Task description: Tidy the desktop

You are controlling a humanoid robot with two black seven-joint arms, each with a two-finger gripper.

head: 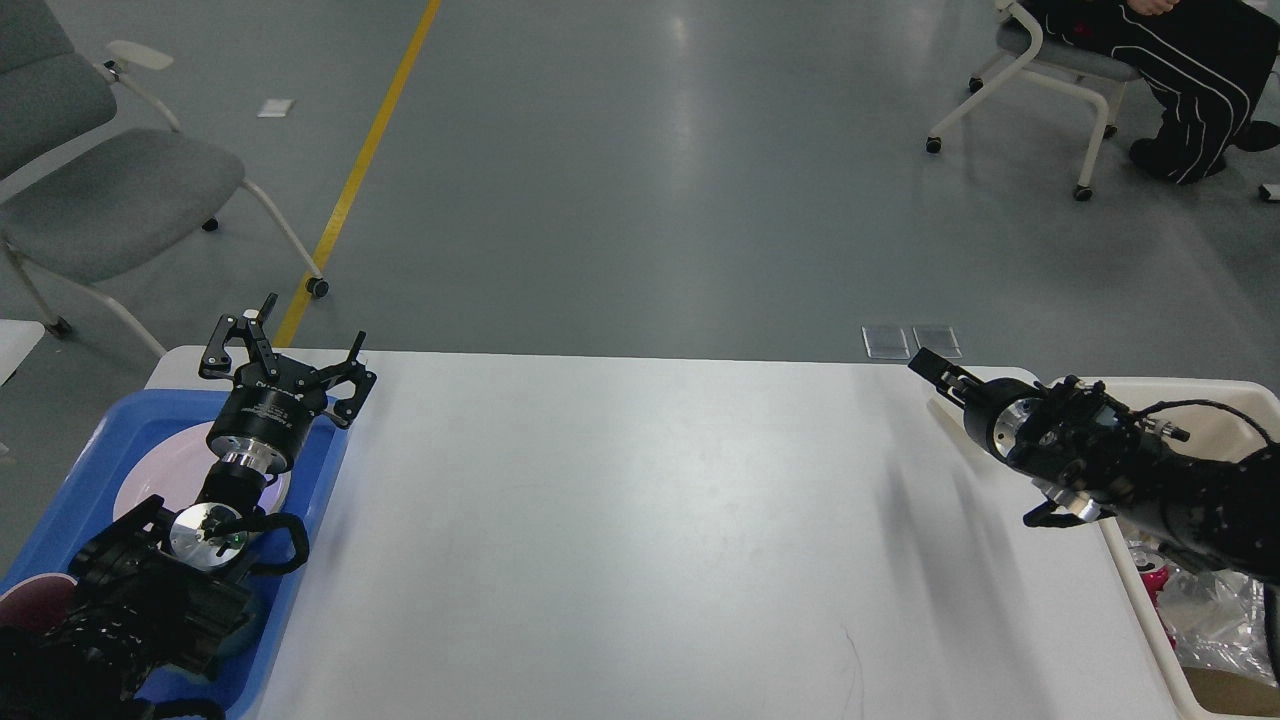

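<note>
The white worktop (640, 540) filled the lower middle of the head view, its broad centre bare and glossy. At about nine o'clock the left gripper (292, 345) hung over the far edge of a blue tray (320, 480), its two fingers spread wide apart and gripping nothing. Under that arm a pale round plate (135, 490) lay in the tray, with a dark red cup (35, 605) nearer the seven o'clock corner. At three o'clock the right gripper (935, 370) reached in above the worktop's far right corner — seen nearly end-on and dark, so whether it was open or closed could not be told. Just beside it, at four o'clock, stood a cream bin (1150, 610) holding crumpled clear plastic (1215, 620).
</note>
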